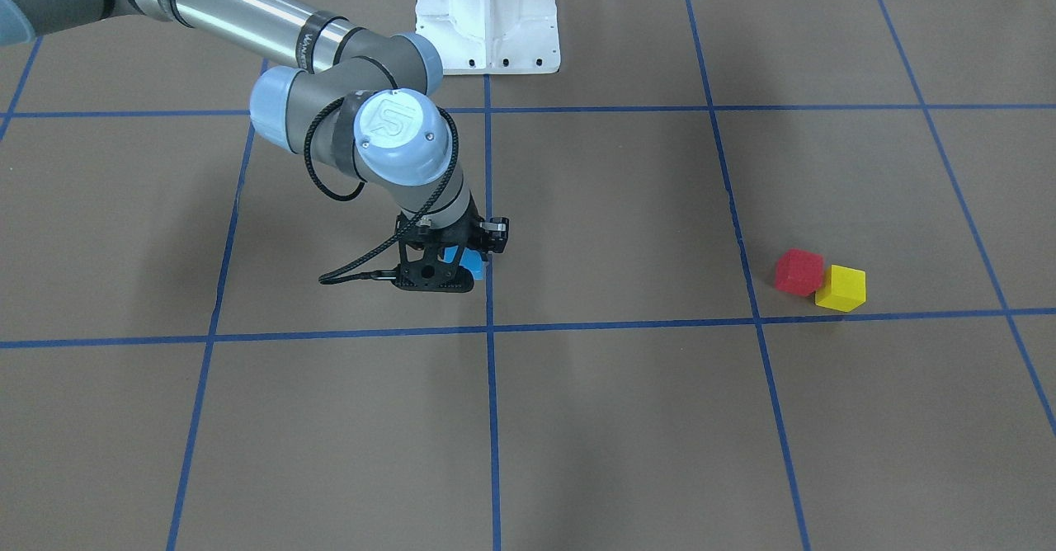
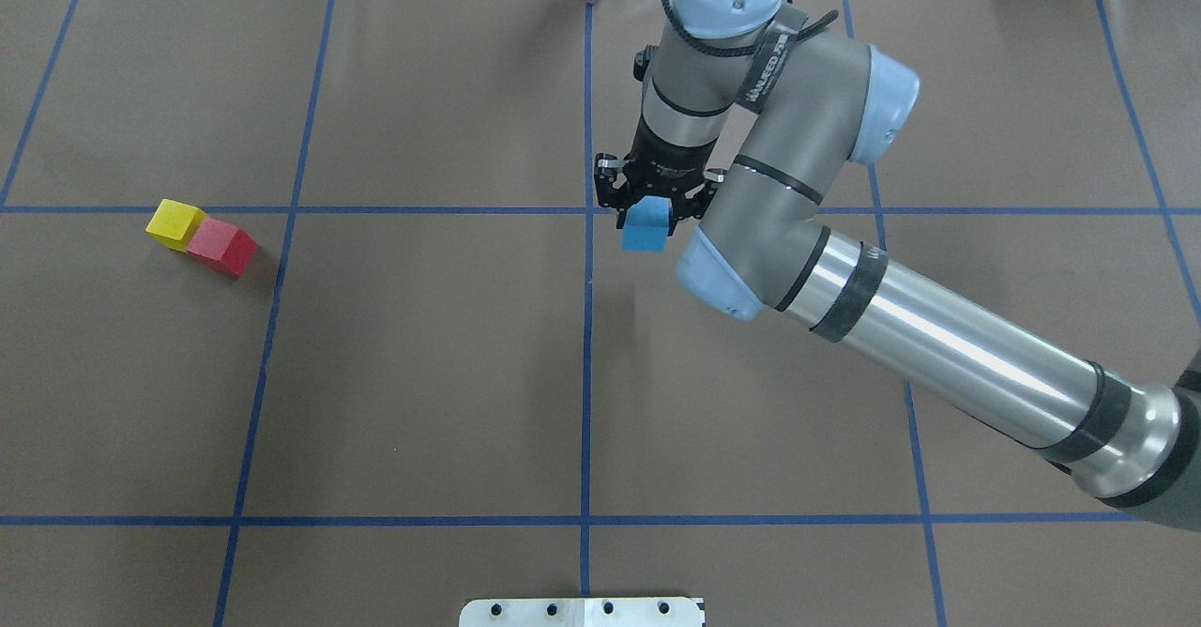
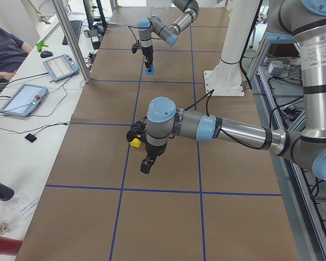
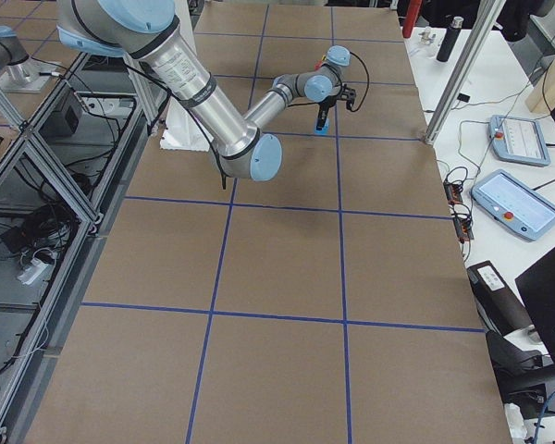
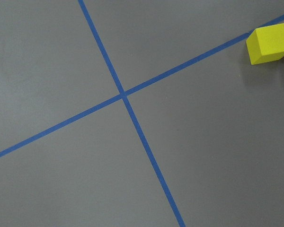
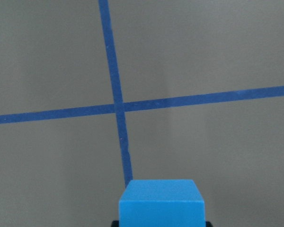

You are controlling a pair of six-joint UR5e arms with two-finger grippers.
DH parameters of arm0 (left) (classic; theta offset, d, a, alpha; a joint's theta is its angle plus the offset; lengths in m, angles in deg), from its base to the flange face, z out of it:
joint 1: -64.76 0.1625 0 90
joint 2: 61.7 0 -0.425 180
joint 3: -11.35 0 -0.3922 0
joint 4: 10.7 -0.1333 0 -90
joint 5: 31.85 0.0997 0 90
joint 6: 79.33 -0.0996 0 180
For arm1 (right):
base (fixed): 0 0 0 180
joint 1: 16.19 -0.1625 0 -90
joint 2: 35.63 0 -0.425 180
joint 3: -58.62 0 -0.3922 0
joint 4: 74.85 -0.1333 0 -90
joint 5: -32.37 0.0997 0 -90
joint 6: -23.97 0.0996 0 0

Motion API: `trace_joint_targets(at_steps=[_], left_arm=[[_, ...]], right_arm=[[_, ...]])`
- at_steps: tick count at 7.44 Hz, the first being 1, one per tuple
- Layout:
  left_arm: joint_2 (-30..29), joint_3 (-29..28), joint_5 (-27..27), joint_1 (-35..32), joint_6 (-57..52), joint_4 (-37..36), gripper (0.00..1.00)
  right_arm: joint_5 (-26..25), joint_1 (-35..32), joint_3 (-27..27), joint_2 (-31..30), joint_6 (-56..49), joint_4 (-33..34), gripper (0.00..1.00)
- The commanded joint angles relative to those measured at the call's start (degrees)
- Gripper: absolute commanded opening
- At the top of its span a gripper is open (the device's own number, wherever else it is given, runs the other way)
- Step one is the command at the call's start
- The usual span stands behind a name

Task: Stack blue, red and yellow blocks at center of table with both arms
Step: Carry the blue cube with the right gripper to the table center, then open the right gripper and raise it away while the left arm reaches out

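Note:
My right gripper (image 2: 647,217) is shut on the blue block (image 2: 645,231), just right of the central tape crossing and low over the table; I cannot tell whether the block touches it. The block also shows in the front view (image 1: 471,265) and the right wrist view (image 6: 162,203). The red block (image 2: 221,245) and the yellow block (image 2: 175,223) sit touching each other at the table's left side. The yellow block (image 5: 270,43) is in the left wrist view's top right corner. My left gripper (image 3: 146,165) shows only in the exterior left view, beside the yellow block (image 3: 135,143); I cannot tell its state.
Blue tape lines divide the brown table into a grid. The white robot base (image 1: 487,15) stands at the table's robot-side edge. An operator (image 3: 2,49) and tablets (image 3: 23,99) are at a side desk beyond the far edge.

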Motion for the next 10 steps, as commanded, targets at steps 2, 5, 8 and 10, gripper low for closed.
trace_joint_targets(at_steps=[2, 5, 8, 10], left_arm=[[0.04, -0.14, 0.0, 0.0, 0.01, 0.0, 1.0], [0.13, -0.14, 0.0, 0.0, 0.01, 0.0, 1.0], [-4.06, 0.65, 0.62, 0.43, 2.53, -1.04, 1.0], [-6.45, 5.1, 0.79, 8.11, 28.51, -0.88, 1.0]], right_arm=[[-1.44, 2.1, 3.77, 1.52, 0.69, -2.81, 0.07], [-3.2, 3.42, 4.75, 1.6, 0.7, -3.35, 0.97], [-2.24, 1.42, 1.44, 1.34, 1.57, -6.25, 0.98], [4.25, -6.12, -8.72, -2.93, 1.93, -1.45, 0.98]])
